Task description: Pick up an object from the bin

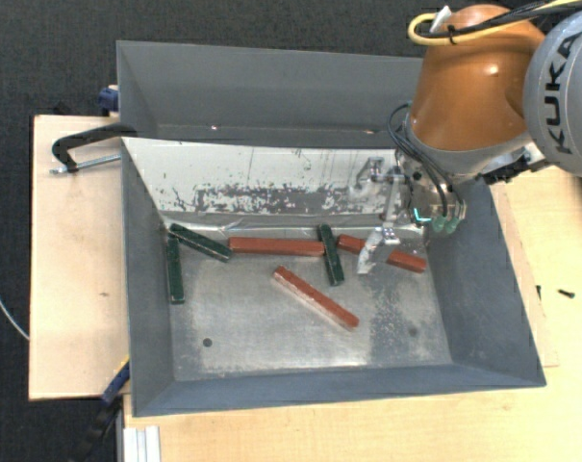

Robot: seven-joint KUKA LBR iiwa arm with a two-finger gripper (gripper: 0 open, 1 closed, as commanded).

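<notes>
Where end effector [383, 246] hovers, short red bar [409, 262]

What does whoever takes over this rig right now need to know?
Gripper: low at the back right of the grey metal bin, at the short red flat bar; hold not confirmed.
Other things: long red flat bar along the back edge, short dark green bar across it, diagonal red flat bar mid-floor, far-left dark green bar, slanted dark green bar beside it.
Done: nothing lifted.
Left: grasp one, lift clear.
</notes>
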